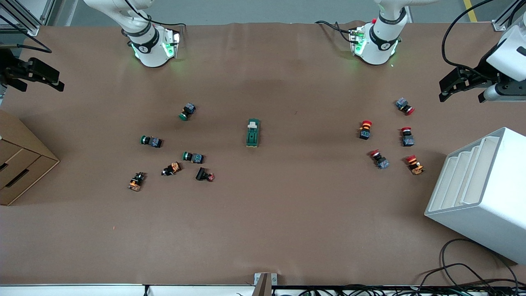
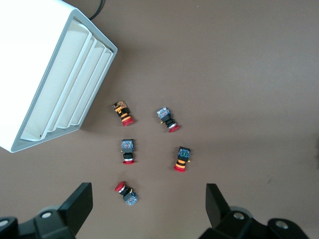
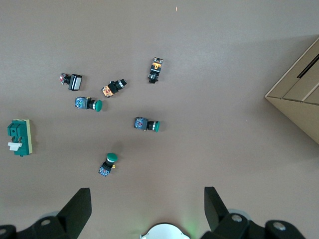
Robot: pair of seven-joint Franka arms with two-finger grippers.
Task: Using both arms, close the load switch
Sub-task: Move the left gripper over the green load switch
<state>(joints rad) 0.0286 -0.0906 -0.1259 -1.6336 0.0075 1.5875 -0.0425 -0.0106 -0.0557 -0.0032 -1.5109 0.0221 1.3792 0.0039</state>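
Observation:
The load switch (image 1: 252,132), a dark green block with a white handle piece, lies alone in the middle of the brown table. It also shows in the right wrist view (image 3: 20,138). My left gripper (image 1: 456,86) hangs open and empty over the left arm's end of the table, above the red-capped pushbuttons; in its wrist view the gripper (image 2: 148,209) has its jaws wide apart. My right gripper (image 1: 35,76) hangs open and empty over the right arm's end of the table; in its wrist view the gripper (image 3: 148,209) is also wide open. Both are far from the switch.
Several green-capped and black pushbuttons (image 1: 193,157) lie toward the right arm's end. Several red-capped pushbuttons (image 1: 365,129) lie toward the left arm's end. A white slotted rack (image 1: 481,193) and a cardboard drawer box (image 1: 20,164) stand at the table's two ends.

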